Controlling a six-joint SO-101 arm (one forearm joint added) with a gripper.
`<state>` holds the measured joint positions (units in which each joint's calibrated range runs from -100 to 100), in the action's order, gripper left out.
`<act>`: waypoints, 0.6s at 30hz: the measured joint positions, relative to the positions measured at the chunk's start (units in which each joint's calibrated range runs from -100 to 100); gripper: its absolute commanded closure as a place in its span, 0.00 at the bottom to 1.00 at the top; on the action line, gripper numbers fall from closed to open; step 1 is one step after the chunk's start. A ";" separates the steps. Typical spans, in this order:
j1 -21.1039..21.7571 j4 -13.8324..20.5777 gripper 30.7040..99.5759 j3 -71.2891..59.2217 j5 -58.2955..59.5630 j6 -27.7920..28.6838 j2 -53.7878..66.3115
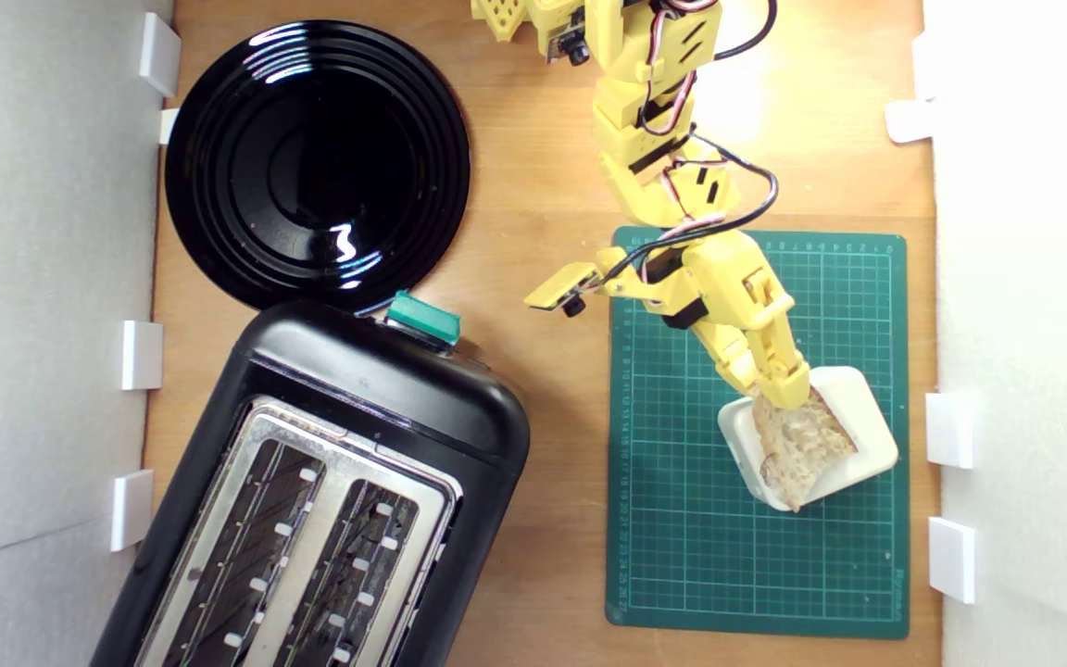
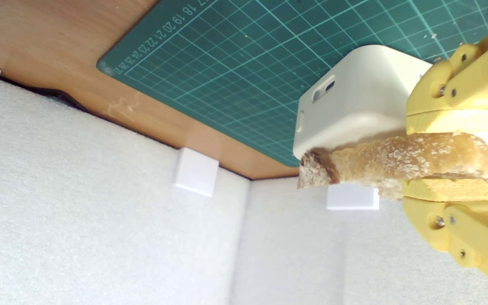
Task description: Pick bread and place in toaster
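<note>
Bread: half-slice, clamped at one end between the yellow gripper pads, lying atop the cream block on the green cutting mat. Long axis runs outward from the jaws. Toaster stands well off the mat, toward the exterior view's left, slots open upward.

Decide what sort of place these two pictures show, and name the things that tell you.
Probably a tabletop robot test bench, not a real kitchen: a wooden table walled by white foam panels, a green gridded cutting mat, and a yellow arm whose hand grips the bread.
</note>
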<state>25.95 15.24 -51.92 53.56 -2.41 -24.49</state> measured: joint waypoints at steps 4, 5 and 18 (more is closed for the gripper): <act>0.00 0.00 0.57 0.00 0.00 0.00 0.00; 0.00 0.00 0.57 0.00 0.00 0.00 0.08; 0.00 0.09 0.57 -0.18 -17.20 0.00 23.27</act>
<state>25.95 15.33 -52.10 36.36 -2.41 -1.22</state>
